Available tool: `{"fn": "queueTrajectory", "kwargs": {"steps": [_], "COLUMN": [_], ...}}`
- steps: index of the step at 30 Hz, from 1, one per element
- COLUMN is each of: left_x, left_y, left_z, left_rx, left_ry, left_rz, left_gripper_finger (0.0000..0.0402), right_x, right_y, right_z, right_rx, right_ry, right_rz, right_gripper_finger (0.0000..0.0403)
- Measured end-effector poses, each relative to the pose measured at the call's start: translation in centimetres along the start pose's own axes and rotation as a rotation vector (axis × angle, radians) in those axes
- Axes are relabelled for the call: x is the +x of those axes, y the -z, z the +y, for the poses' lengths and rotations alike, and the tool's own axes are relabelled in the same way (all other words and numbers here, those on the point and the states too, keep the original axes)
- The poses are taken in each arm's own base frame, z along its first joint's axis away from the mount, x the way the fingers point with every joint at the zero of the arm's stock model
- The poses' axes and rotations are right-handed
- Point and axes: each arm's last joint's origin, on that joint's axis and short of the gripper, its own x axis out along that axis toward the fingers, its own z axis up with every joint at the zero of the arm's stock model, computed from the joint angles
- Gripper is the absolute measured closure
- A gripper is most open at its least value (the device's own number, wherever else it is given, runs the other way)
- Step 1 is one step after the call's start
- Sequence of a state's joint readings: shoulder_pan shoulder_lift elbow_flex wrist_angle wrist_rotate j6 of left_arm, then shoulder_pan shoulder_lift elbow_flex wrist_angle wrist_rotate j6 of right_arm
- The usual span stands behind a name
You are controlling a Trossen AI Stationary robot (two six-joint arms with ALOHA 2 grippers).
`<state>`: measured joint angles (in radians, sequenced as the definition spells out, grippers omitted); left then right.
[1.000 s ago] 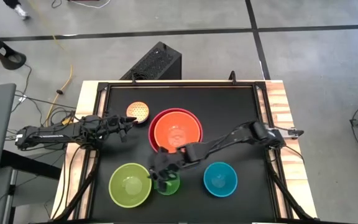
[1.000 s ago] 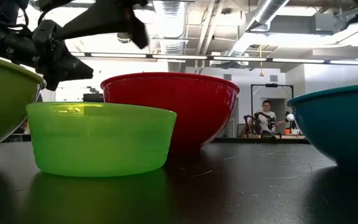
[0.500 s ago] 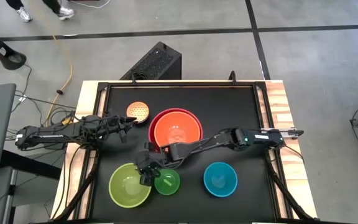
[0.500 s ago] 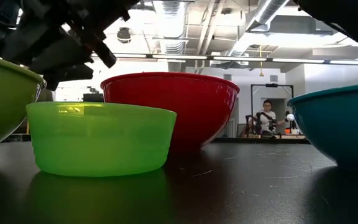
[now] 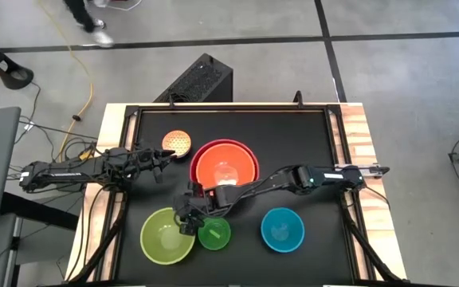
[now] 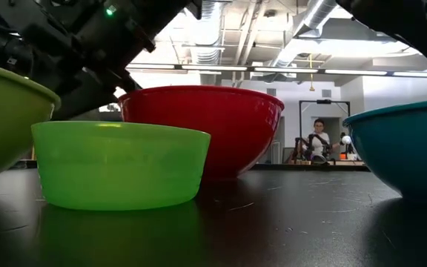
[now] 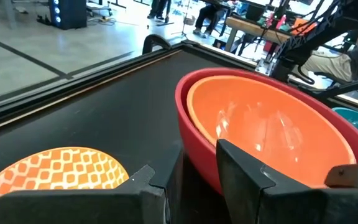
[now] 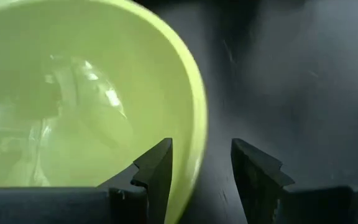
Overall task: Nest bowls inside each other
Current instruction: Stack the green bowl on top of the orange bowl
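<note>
- The right gripper [image 8: 201, 171] hangs over the rim of the large lime green plastic bowl [image 5: 166, 236] at the table's near edge, fingers apart astride the rim, not yet pinching it.
- Just beside it sits the small bright green bowl [image 5: 214, 233]; the blue bowl [image 5: 282, 229] stands farther right.
- Behind them, the orange bowl [image 5: 226, 168] is nested in the large red-pink bowl [image 6: 221, 122].
- The small patterned yellow bowl [image 5: 177, 143] lies farthest back, by the left gripper [image 7: 191, 171], whose fingers stand narrowly apart, empty.
</note>
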<state>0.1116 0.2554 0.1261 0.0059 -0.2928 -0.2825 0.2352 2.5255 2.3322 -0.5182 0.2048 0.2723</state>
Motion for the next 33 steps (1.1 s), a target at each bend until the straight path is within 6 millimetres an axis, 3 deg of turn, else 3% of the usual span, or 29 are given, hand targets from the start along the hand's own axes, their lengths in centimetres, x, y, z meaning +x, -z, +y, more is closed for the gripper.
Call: {"fn": "queueTrajectory", "kwargs": {"steps": [7,15,18,24,33], "left_x": [0.0,0.0,0.0,0.0,0.0], "left_y": [0.0,0.0,0.0,0.0,0.2], "left_z": [0.0,0.0,0.0,0.0,0.1], "left_rx": [0.0,0.001,0.001,0.001,0.007], "left_ry": [0.0,0.0,0.0,0.0,-0.005], "left_rz": [0.0,0.0,0.0,0.001,0.019], "left_gripper_finger": [0.0315,0.0315,0.0315,0.0315,0.0315], "right_x": [0.2,0.0,-1.1,-5.8,-16.5], "right_y": [0.4,-0.1,-1.0,-4.3,-8.4], "right_z": [0.1,0.2,0.3,0.3,-2.2], "right_rx": [0.017,0.035,0.049,0.014,-0.068], "right_ry": [-0.023,-0.059,-0.084,-0.162,-0.134], "right_rz": [0.028,0.009,-0.016,-0.101,-0.13], "right_gripper_finger": [0.0243,0.0379,0.0384,0.039,0.0391]}}
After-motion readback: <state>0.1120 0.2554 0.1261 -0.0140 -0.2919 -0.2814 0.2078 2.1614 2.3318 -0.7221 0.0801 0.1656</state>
